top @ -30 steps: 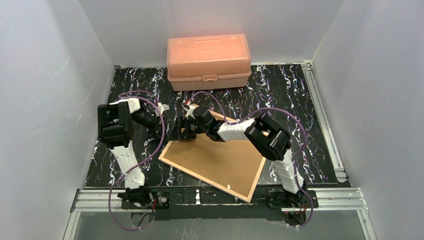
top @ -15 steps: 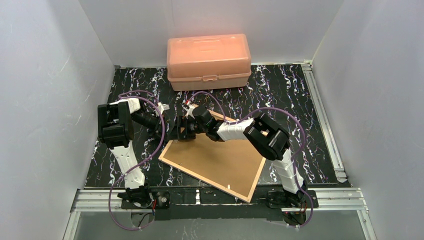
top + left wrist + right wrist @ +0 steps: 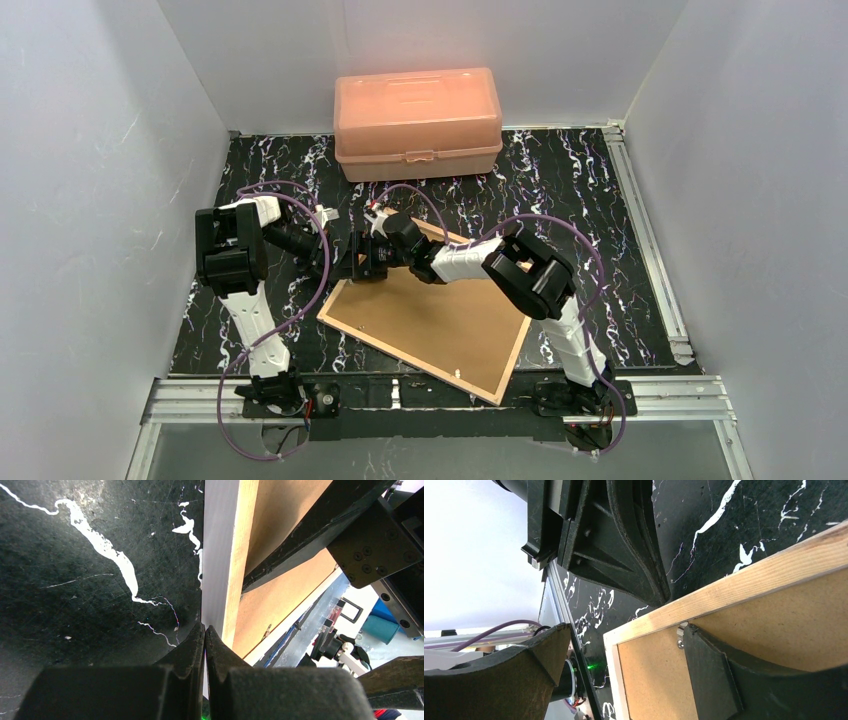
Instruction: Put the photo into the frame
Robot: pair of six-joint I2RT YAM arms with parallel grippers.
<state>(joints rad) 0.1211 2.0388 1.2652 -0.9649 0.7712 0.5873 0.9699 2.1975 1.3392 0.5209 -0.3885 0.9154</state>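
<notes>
Overhead and wrist views of a two-arm robot bench. A black, white-veined table [image 3: 620,200] is spreading under everything. Well beyond both grippers, at the back wall, a closed orange plastic box [image 3: 418,110] is sitting w/ its long side facing the arms.

The frame [image 3: 516,360] is lying flat, back side up, showing tan wood rails w/ white outer faces. Its long axis is running diag. away from the two grippers toward the base of the right arm [image 3: 540,285]. A brown backing board [image 3: 440,325] is filling it. Both grippers are meeting at the short end of the frame farthest from that base, near a corner.

The right gripper [image 3: 626,630] is standing spread wide, straddling the rail. One finger is hanging over the backing board and the other is hanging off the frame over the table, w/ the rail passing b/w them. Neither finger is clearly touching.

The left gripper [image 3: 205,627] is pressed together. Its tips are resting right at the outer white face of the same rail, on the table side, just across the rail from the right gripper.

A small metal clip [image 3: 680,635] is sitting at the board's edge, just beside the tip of the right gripper's board-side finger.

Vs. a second ago: the right arm's elbow is sitting slightly nearer the left arm [image 3: 230,250]. The grippers, frame and box are looking unmoved.
</notes>
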